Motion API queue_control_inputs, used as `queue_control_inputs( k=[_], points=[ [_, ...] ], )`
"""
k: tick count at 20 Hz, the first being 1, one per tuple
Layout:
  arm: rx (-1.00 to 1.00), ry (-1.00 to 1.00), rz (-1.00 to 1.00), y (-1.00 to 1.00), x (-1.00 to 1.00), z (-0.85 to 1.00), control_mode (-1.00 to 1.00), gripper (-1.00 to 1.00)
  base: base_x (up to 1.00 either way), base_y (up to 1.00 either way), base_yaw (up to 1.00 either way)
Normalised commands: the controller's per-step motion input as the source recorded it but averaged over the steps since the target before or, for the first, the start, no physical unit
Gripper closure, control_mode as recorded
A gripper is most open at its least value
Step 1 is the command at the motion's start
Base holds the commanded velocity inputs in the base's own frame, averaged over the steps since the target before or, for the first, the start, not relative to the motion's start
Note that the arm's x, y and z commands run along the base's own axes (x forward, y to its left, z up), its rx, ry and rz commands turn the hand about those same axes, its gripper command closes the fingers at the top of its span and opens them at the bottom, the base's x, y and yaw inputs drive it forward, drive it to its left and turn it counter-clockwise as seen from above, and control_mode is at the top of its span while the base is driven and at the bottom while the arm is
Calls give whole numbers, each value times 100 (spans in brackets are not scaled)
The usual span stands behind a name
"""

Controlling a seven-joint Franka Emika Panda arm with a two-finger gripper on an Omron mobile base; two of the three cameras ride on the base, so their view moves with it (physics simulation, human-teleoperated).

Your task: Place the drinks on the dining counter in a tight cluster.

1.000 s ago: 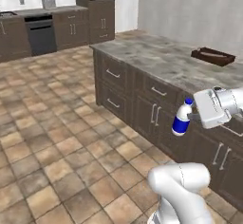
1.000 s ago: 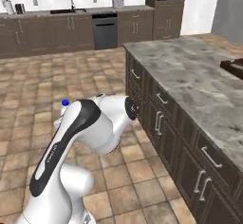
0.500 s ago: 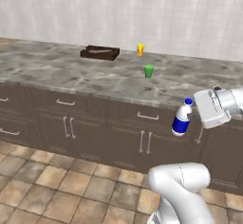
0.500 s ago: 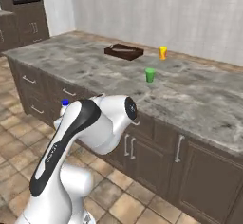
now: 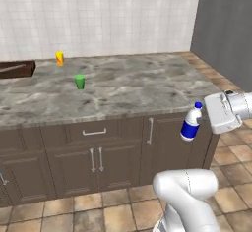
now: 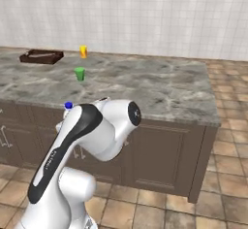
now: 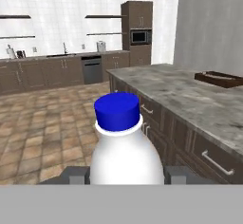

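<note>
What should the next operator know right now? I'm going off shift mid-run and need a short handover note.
Gripper: shut on the white bottle with the blue cap, held upright in front of the counter's drawers, above the countertop's level.
Dining counter: a green cup and a yellow-orange cup stand on it, apart from each other; a dark tray sits at its left end. No bottle stands on it in the base views.
Done: the white bottle is picked up and brought to the counter.
Left: set it on the counter, then fetch the remaining drinks and stand them tight against it.
</note>
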Motion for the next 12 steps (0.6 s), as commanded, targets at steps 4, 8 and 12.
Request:
queue_control_inputs(
  k=[4, 8, 12],
  points=[
    [0, 0, 0, 0, 0, 0, 100, 100, 53, 1, -6],
    [0, 0, 0, 0, 0, 0, 100, 100, 98, 28, -15],
    [0, 0, 0, 0, 0, 0, 100, 100, 100, 35, -19]
  ],
)
